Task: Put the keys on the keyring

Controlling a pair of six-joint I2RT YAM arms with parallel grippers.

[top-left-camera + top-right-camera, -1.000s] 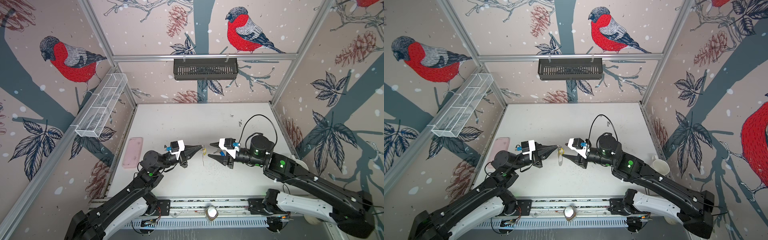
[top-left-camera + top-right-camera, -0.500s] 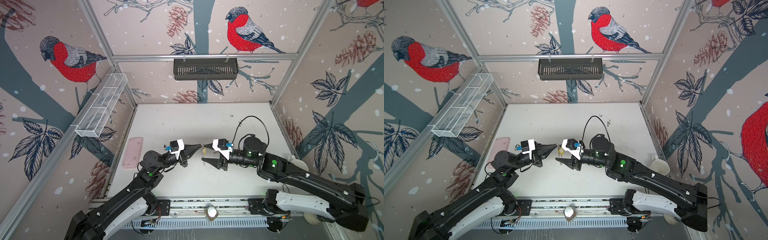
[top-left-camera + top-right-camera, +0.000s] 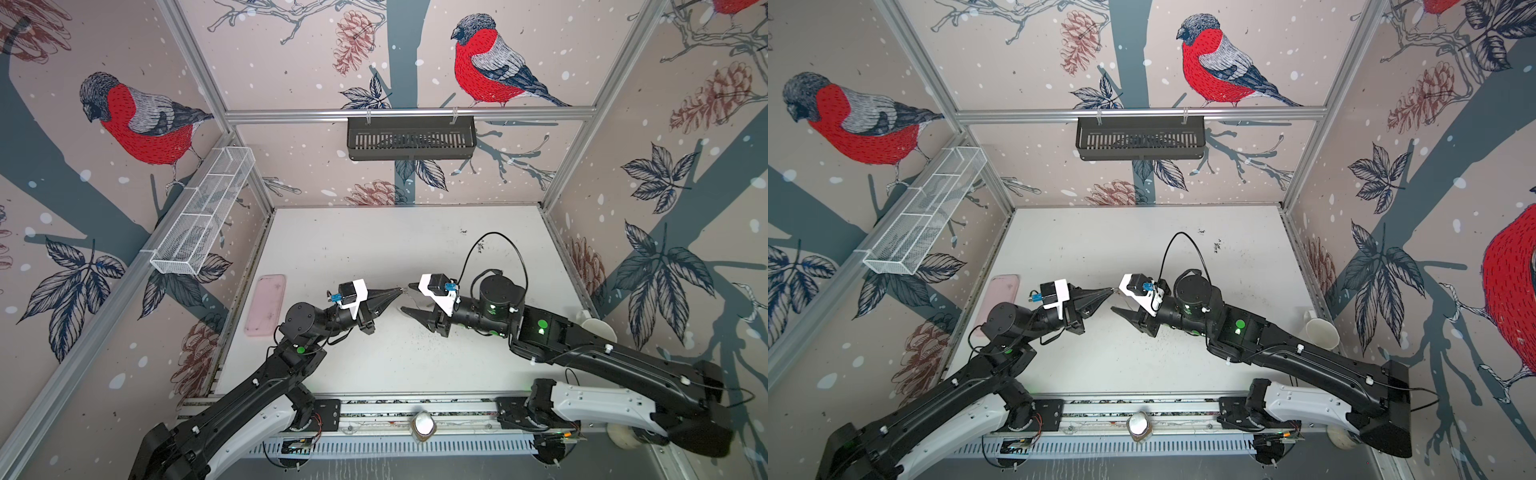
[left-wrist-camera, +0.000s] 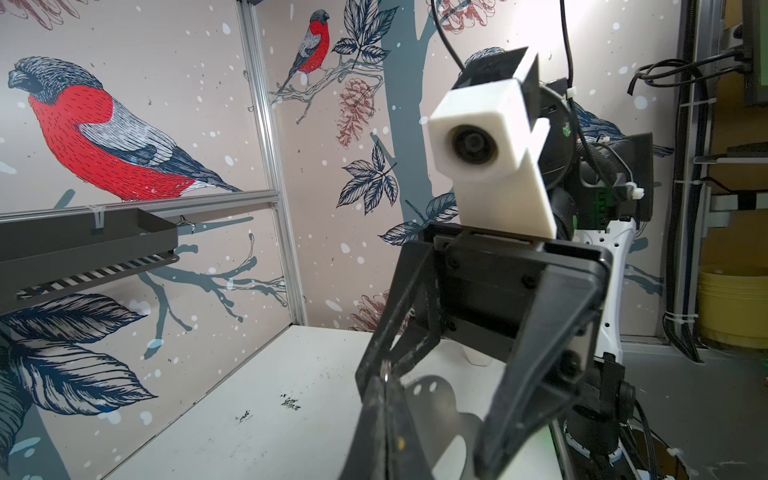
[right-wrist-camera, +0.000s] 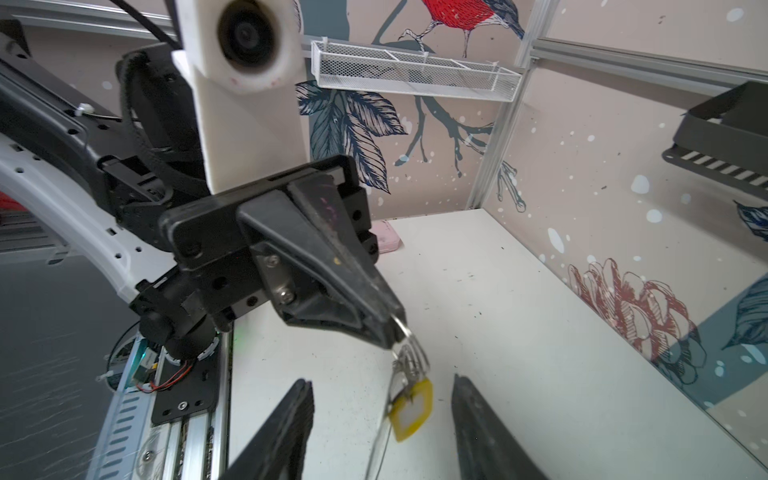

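At lower centre, pinches metal ring (image 5: 402, 328) in left fingers (image 5: 353, 299), with right fingers (image 5: 286, 428) apart; if closed askew, may swing yellow-tagged key (image 5: 406, 395).

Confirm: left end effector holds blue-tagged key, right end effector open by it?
Tag is yellow, not blue; the right wrist view shows it. Left end effector holds that key, right end effector open by it.

Your yellow tag (image 5: 411, 409) looks like glossy plastic, and the small ring (image 5: 406, 332) above it is shiny metal. The keyring (image 4: 440, 395) shows smooth, shiny silver metal. The left gripper (image 5: 390, 338) is scuffed matt black plastic, and the table (image 5: 519, 332) is matt white, speckled.
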